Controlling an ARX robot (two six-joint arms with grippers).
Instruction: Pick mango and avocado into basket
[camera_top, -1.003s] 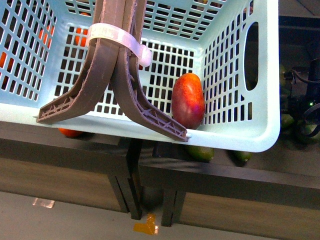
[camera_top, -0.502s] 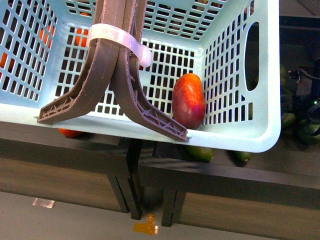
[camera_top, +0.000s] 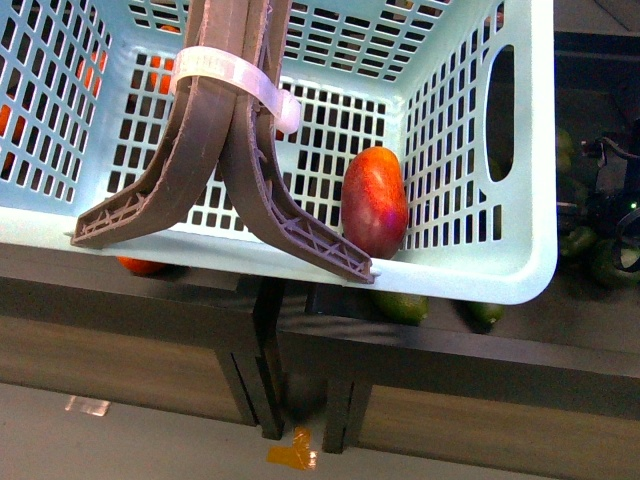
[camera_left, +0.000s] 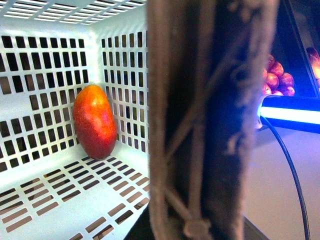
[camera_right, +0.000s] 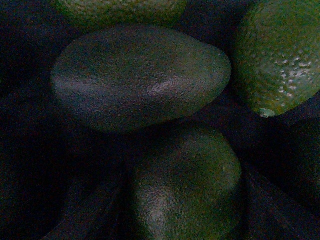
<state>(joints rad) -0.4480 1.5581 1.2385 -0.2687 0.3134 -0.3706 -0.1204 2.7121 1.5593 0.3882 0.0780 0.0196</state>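
The mango (camera_top: 374, 200) is lying on its side inside the basket (camera_top: 480, 281), leaning into the corner where two lattice walls meet. Seen from the left wrist, it is sitting well beyond the brown handles (camera_left: 200, 120), which are looming as a blur right up against the left pincer's camera. A white tie (camera_top: 240, 82) is binding the two handles together. The left pincer's fingers are not showing in any view, so I cannot tell whether it is wide, narrow or clamping those handles. Red apples (camera_left: 276, 80) are lying far off past the handles. The right arm (camera_top: 615, 195) is showing only as a dark shape outside the basket's side wall. Close before the right pincer, an avocado (camera_right: 140, 77) is lying on its side on a dark surface, touching the other avocados (camera_right: 187, 185) crowding around it. That view is dim and no fingertip is standing out, so the right pincer's opening cannot be told. Orange fruits (camera_top: 160, 72) are glowing through the basket's lattice on the far side from the right arm.
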